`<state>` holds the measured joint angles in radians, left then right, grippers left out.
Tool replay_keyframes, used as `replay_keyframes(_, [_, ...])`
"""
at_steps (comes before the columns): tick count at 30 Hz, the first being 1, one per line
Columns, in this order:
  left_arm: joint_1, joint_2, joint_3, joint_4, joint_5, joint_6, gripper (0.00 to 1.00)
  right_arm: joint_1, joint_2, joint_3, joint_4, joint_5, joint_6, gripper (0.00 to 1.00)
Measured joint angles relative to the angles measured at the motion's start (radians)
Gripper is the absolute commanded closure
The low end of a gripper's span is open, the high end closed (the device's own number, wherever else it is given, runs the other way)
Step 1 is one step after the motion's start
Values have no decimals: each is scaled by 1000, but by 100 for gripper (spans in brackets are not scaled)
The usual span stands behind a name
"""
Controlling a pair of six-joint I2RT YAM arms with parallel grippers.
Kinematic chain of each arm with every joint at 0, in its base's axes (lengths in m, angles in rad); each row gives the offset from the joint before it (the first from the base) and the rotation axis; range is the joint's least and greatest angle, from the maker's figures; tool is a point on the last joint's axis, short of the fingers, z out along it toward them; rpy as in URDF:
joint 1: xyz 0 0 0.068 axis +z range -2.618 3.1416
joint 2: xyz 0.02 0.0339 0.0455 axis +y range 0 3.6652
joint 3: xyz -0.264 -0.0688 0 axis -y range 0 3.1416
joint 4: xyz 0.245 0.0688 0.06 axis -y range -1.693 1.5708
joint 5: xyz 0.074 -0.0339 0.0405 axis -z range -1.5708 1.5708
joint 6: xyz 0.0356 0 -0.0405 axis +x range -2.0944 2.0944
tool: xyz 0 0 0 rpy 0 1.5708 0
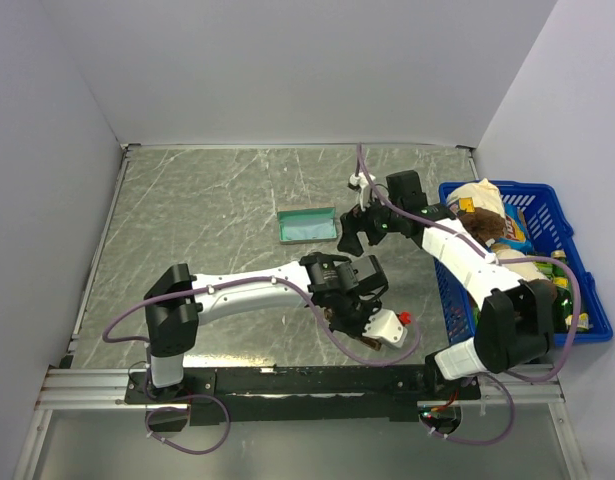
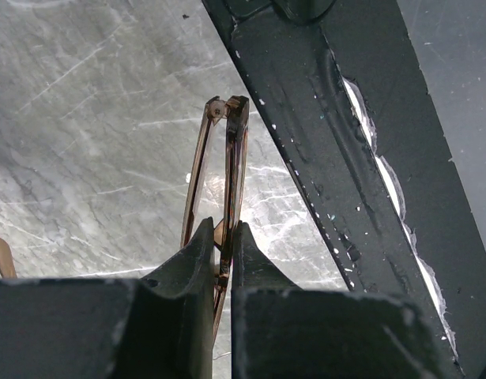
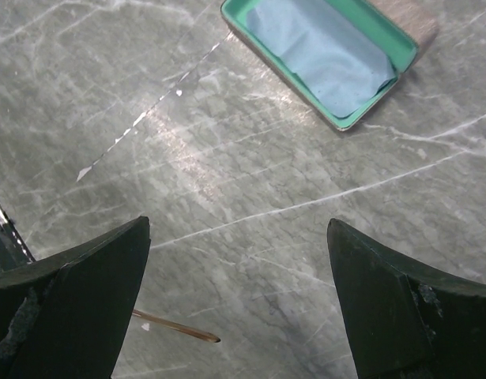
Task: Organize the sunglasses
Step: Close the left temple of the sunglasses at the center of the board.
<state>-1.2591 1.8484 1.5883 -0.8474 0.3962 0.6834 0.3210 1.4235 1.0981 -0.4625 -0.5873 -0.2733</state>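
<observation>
- Left gripper, jaws narrow, pinches the sunglasses over a marble table.
- Right gripper hangs spread wide near an open case holding a blue cloth.

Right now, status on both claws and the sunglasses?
Left claw shut on sunglasses. Right claw open, empty, near the case. Lid open, blue cloth lying inside.
</observation>
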Motion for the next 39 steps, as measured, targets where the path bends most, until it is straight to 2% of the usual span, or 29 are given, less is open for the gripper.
replay_keyframes(12, [-1,-3,3,-4,-47,-14,96,41,137,33,-116,-15,-95,0])
replay_keyframes(32, [1,-77,-53,14,-116,-14,96,49,176,81,-306,-56,-288,5])
replay_keyframes(39, [55,-83,-70,31,-140,-14,96,53,175,81,-385,-103,-377,6])
